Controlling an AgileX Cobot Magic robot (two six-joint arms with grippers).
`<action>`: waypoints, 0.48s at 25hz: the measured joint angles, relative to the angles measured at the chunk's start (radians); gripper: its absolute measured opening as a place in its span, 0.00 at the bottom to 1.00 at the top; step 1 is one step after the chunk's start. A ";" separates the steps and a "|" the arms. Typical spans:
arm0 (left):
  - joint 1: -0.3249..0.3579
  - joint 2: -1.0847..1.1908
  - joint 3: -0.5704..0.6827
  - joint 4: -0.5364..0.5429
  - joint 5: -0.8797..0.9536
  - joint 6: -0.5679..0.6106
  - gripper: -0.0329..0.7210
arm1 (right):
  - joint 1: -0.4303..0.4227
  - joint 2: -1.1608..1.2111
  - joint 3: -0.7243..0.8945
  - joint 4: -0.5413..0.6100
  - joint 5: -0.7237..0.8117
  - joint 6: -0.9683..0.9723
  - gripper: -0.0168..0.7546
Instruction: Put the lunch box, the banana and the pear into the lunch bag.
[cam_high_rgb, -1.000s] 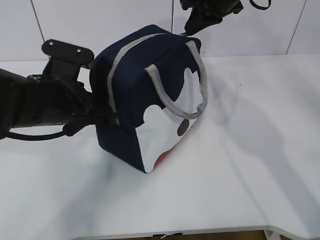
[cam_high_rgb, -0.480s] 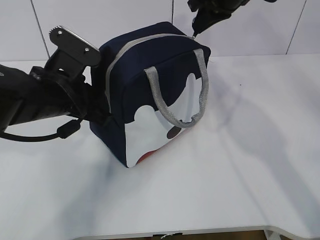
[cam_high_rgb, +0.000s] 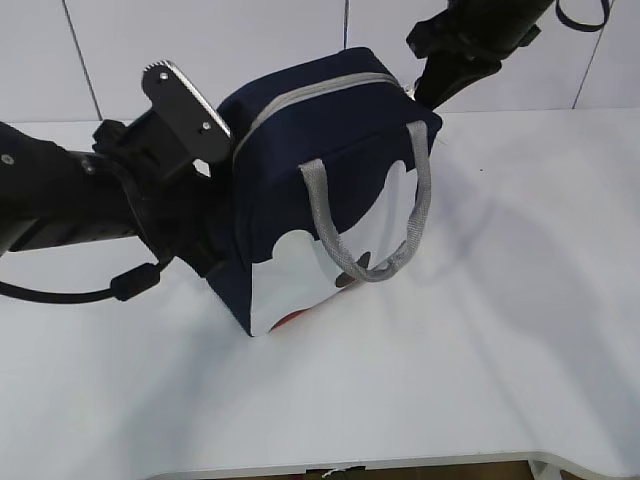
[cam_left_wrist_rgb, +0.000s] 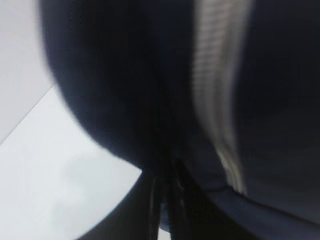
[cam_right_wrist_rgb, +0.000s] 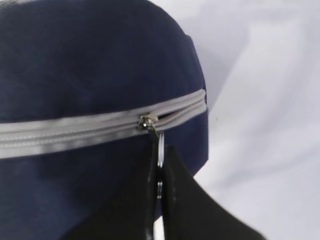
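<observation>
The lunch bag (cam_high_rgb: 320, 190) stands tilted near the middle of the white table (cam_high_rgb: 480, 350), its grey zipper (cam_right_wrist_rgb: 75, 129) running along the top and a short stretch past the slider showing a narrow gap at the far right end. The right gripper (cam_right_wrist_rgb: 159, 172) reaches in from the far right with jaws pressed together on the ring pull (cam_right_wrist_rgb: 159, 145) just below the slider. The left gripper (cam_left_wrist_rgb: 167, 200) is closed against the bag's navy fabric on the left side; the blurred wrist view suggests a pinched fold.
</observation>
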 joint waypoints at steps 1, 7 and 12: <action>0.000 0.000 0.000 0.040 0.027 0.000 0.03 | 0.000 -0.027 0.030 0.000 -0.002 0.000 0.05; 0.000 0.000 0.000 0.118 0.076 0.000 0.03 | 0.000 -0.185 0.218 0.000 -0.006 -0.002 0.05; 0.000 0.000 0.000 0.120 0.001 0.000 0.03 | 0.000 -0.270 0.323 0.002 -0.008 -0.002 0.05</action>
